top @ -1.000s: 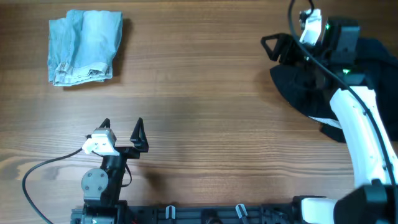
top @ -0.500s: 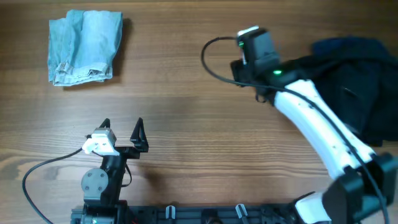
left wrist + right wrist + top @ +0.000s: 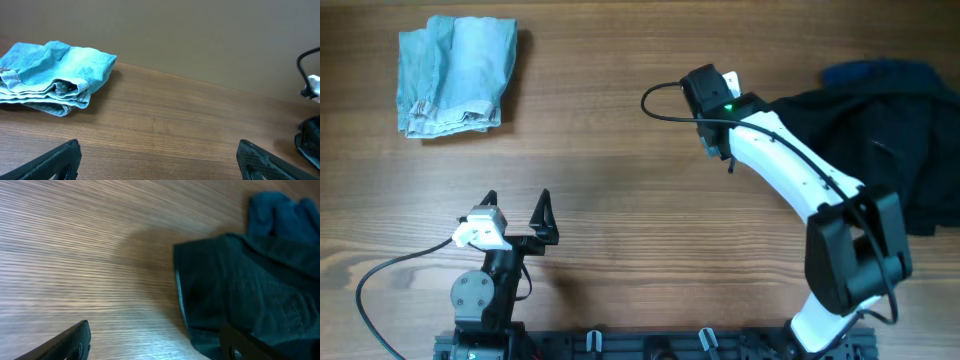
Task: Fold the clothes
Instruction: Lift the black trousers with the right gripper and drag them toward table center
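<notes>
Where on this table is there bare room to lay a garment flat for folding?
The widest bare wood is the middle of the table, between the light-blue garment at far left and the dark pile at right, beyond the open left gripper. The right side is crowded: the dark pile covers it and the right arm reaches across.

The brown wooden worktop [image 3: 610,140] has a folded light-blue garment [image 3: 457,75] lying near its far left corner and, well apart on the right side, a big black garment [image 3: 890,150] in a heap with a navy one [image 3: 875,72] touching its far edge.
</notes>
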Robot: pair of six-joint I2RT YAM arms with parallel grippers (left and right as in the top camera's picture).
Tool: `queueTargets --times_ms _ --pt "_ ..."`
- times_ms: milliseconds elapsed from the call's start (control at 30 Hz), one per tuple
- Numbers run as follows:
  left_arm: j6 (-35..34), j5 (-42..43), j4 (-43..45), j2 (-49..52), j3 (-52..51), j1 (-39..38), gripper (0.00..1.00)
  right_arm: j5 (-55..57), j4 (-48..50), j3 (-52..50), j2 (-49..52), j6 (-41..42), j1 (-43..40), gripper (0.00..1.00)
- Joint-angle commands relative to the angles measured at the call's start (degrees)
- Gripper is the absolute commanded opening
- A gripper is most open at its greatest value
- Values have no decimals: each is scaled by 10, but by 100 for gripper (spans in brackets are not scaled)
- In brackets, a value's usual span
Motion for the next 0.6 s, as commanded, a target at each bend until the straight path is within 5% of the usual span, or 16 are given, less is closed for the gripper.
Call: queueTargets --times_ms 0,567 --pt "11 -4 -4 -2 -3 -4 100 80 1 -6 24 30 0 84" --pt "11 -4 -4 -2 -3 -4 100 162 -24 -9 67 12 -23 82"
